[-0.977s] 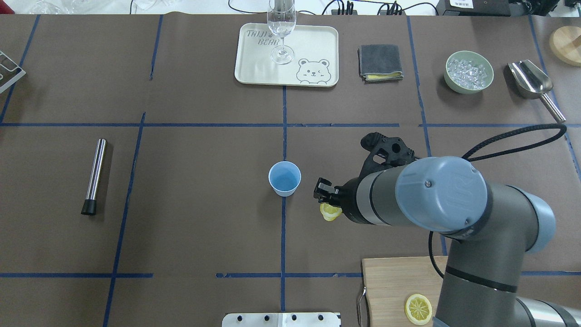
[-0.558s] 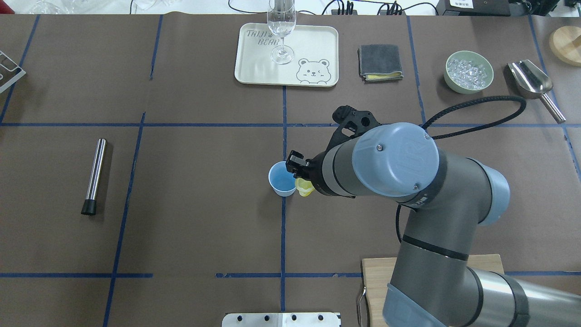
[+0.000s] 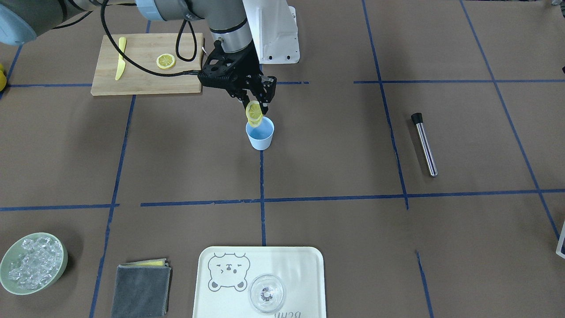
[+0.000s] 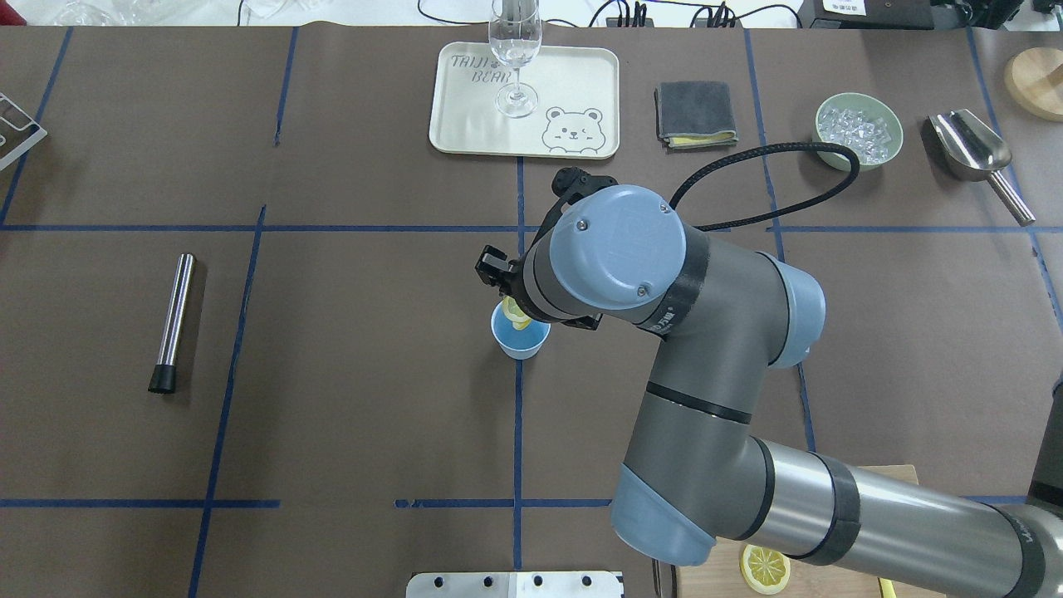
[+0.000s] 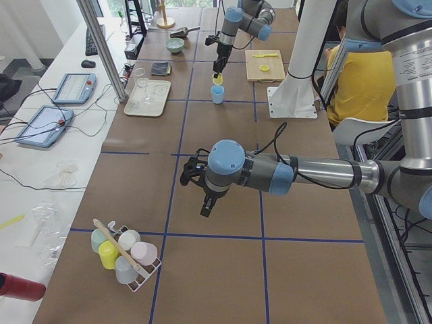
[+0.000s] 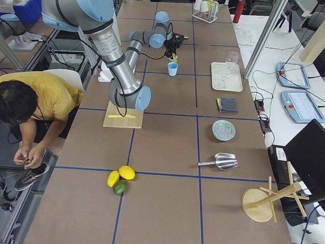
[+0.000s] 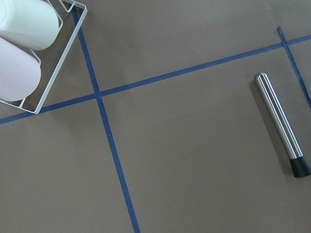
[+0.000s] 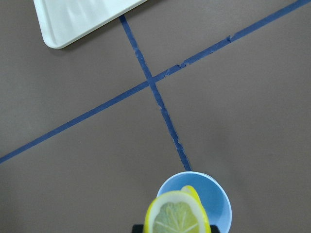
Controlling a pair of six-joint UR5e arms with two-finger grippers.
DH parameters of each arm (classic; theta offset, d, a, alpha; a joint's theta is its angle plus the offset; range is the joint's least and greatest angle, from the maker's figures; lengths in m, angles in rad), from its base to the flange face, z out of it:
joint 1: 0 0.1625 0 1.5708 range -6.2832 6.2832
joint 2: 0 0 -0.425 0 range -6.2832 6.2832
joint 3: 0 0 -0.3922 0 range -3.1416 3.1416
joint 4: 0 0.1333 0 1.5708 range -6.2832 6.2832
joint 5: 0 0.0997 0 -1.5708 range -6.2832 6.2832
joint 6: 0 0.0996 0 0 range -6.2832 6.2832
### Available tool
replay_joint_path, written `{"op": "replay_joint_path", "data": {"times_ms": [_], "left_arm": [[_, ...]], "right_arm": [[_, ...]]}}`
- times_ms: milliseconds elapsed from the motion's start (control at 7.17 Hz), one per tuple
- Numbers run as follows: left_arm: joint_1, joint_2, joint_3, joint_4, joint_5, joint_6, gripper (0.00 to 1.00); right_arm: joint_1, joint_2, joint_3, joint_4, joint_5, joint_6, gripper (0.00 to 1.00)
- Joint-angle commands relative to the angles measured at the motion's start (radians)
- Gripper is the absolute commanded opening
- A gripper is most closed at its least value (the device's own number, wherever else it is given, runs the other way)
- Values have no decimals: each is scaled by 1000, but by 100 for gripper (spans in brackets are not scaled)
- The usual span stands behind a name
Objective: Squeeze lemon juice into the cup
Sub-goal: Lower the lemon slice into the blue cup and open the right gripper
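My right gripper is shut on a lemon slice and holds it upright, cut face sideways, just above the mouth of the light-blue cup. In the overhead view the slice hangs over the far part of the cup, and the arm's wrist hides most of the fingers. The right wrist view shows the slice in front of the cup. A second lemon slice lies on the wooden cutting board. My left gripper shows only in the exterior left view, and it is open and empty.
A yellow plastic knife lies on the board. A steel rod with a black tip lies on my left. On the far side are a bear tray with a clear glass, a grey cloth and a green ice bowl.
My right arm has carried the lemon slice leftward and away from me, from the air right of the cup to just over the cup's mouth. The cup has not moved.
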Motion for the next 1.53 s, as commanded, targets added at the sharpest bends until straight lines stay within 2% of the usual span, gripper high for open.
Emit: {"op": "replay_joint_path", "data": {"times_ms": [0,279,419,698,1256,1395], "left_arm": [[0,2,-3,-7,0,-4,100],[0,2,-5,-7,-2,-4,100],[0,2,-7,-7,-2,-4,100],[-2,4,-7,-7,-34,-7,100],[-5,1,-4,-5,-34,-14,100],[4,-34,7,-5,-25,-139,100]], "right_arm": [[1,4,-69,87,2,8,51],[-15,-16,-71,90,2,6,51],[-22,-22,-71,90,0,8,56],[-28,-33,-71,92,0,3,83],[-27,-33,-59,92,17,2,85],[-27,-65,-33,90,46,-5,91]]}}
